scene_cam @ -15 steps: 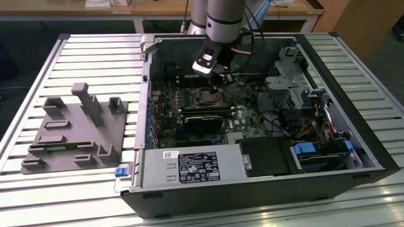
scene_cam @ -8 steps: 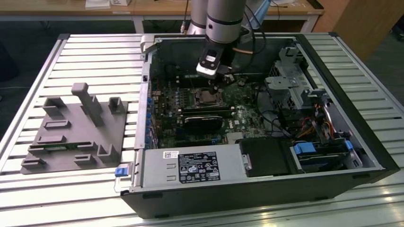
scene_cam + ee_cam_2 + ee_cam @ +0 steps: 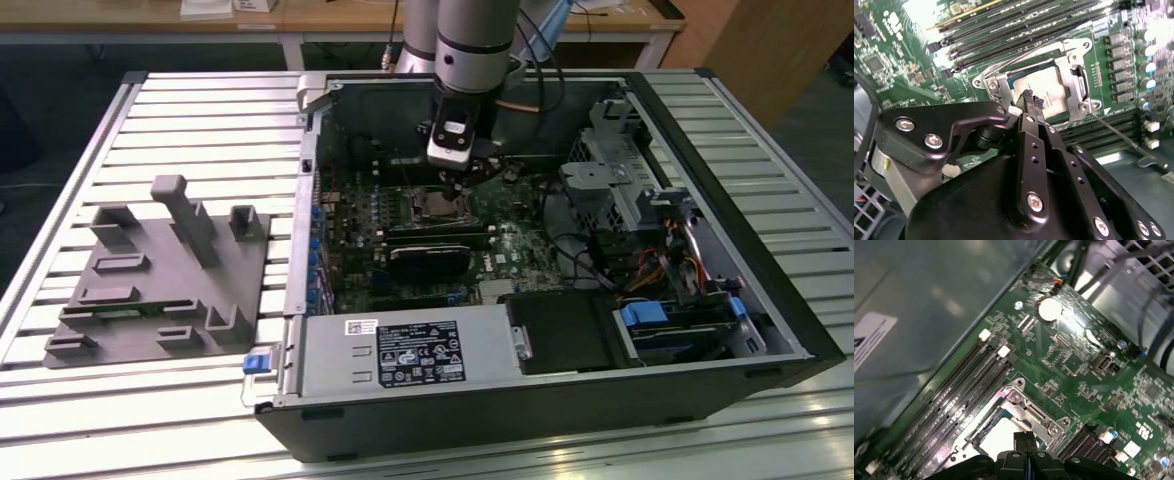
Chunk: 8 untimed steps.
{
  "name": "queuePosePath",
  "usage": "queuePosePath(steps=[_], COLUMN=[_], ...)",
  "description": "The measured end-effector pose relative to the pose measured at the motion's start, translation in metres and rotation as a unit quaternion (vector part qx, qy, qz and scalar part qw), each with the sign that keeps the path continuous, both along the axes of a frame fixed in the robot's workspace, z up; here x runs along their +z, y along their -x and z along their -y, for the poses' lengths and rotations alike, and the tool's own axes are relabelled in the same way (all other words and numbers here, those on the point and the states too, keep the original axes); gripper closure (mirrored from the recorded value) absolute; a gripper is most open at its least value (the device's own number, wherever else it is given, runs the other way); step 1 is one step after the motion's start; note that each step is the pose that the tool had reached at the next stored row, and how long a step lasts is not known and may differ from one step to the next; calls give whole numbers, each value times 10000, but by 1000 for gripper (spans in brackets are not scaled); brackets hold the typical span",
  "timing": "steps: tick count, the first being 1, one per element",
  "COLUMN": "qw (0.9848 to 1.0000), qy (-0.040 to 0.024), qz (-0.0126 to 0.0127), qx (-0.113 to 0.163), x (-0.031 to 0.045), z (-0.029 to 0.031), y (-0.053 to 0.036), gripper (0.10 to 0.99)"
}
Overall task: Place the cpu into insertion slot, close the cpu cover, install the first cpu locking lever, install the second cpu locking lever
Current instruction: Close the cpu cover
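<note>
Claw inside case on slatted table; desks, probably.

Our arm is a smooth silver-grey tube with a black collar at its lower end. Under the collar sits a pale grey-white wrist block with dark trim. Thin cables, one dark and one orange-red, run beside it. In the second wrist view our pincer is matte black all over, with a broad rounded housing, angular link plates and slim fingers dotted with a row of small dimples. Bright cross-head screws stud the plates. Our fingertips carry a fine chequered grip. A grey cylinder beside one plate bears a small yellow mark.
</note>
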<state>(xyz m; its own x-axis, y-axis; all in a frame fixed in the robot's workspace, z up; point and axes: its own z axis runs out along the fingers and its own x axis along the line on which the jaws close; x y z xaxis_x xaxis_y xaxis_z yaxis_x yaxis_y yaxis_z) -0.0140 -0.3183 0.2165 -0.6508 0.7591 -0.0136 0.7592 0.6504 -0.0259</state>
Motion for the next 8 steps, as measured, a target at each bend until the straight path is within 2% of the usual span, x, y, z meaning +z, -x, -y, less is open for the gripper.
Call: queuePosePath(steps=[4, 8], qw=[9993, 9974], qy=[0, 0], qz=[0, 0], qx=[366, 727], x=[-7, -13], z=[0, 0], y=[0, 0], gripper=[980, 980])
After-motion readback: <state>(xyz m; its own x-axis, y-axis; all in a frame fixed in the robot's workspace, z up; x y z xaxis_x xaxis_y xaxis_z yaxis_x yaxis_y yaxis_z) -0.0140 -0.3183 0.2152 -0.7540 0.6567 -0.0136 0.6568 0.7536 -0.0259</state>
